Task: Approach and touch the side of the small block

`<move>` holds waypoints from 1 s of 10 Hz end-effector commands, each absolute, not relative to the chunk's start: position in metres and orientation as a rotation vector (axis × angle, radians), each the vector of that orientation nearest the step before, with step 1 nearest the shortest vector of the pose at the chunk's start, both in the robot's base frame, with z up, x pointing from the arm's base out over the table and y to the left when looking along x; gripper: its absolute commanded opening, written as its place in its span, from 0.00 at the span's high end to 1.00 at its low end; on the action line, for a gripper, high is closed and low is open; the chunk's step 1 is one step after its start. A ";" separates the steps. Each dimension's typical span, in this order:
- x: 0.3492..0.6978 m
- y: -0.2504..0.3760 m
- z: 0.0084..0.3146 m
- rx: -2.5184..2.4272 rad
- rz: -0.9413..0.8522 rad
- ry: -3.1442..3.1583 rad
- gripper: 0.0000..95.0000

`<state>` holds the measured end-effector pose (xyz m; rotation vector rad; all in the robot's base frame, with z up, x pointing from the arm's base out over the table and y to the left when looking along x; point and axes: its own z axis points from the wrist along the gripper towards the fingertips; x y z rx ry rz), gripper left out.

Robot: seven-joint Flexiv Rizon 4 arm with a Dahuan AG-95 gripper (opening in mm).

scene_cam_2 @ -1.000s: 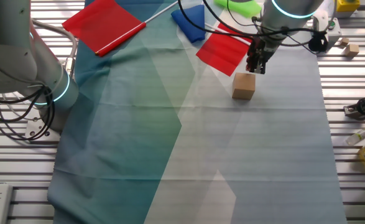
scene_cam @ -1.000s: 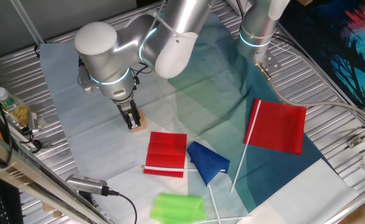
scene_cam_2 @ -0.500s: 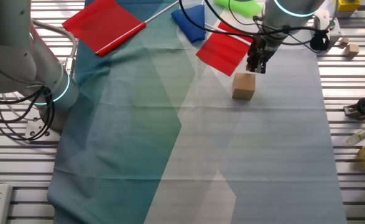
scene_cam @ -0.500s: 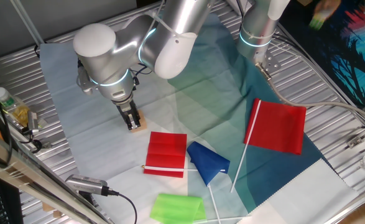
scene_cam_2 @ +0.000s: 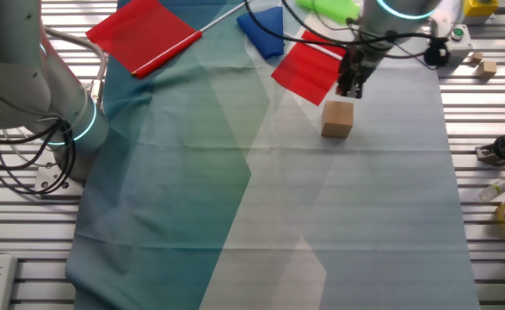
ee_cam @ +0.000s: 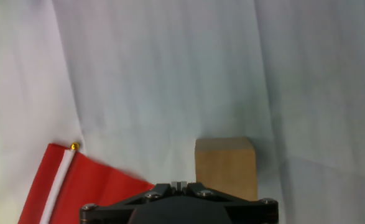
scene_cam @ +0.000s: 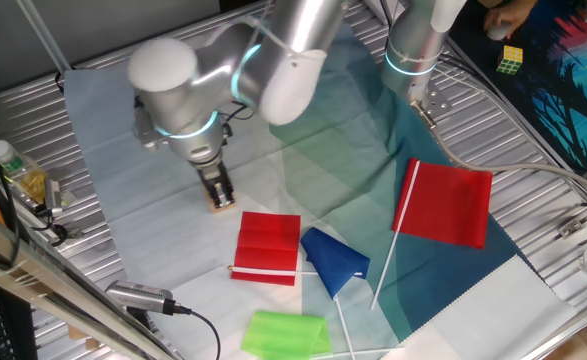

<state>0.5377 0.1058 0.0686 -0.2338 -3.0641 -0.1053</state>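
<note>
Small block [scene_cam_2: 337, 119] sits just beside the gripper [scene_cam_2: 348, 87], whose jaws look closed.

We count two red flags, a folded one [scene_cam: 268, 247] and a larger spread one [scene_cam: 445, 203], plus one blue flag [scene_cam: 333, 257] and one green flag [scene_cam: 285, 333], making four flags in all on the surface [scene_cam_2: 381, 207]. We see one small block [scene_cam_2: 337, 119] of plain tan wood on the cloth, two more tiny wooden blocks [scene_cam_2: 482, 65] on the metal slats at the far edge, and one multicoloured puzzle cube [scene_cam: 511, 59] at the top of one fixed view. We also count two robot arms, one [scene_cam: 273, 60] over the block and another [scene_cam_2: 28, 77] standing at the side.
</note>
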 end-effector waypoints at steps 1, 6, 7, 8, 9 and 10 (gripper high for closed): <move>0.515 0.100 0.067 -0.206 -0.109 -3.068 1.00; 0.477 0.088 0.065 -0.155 -0.114 -3.083 1.00; 0.472 0.085 0.063 -0.152 -0.116 -3.084 1.00; 0.469 0.082 0.060 -0.149 -0.118 -3.088 1.00; 0.468 0.081 0.059 -0.149 -0.118 -3.088 1.00; 0.468 0.080 0.058 -0.150 -0.120 -3.090 1.00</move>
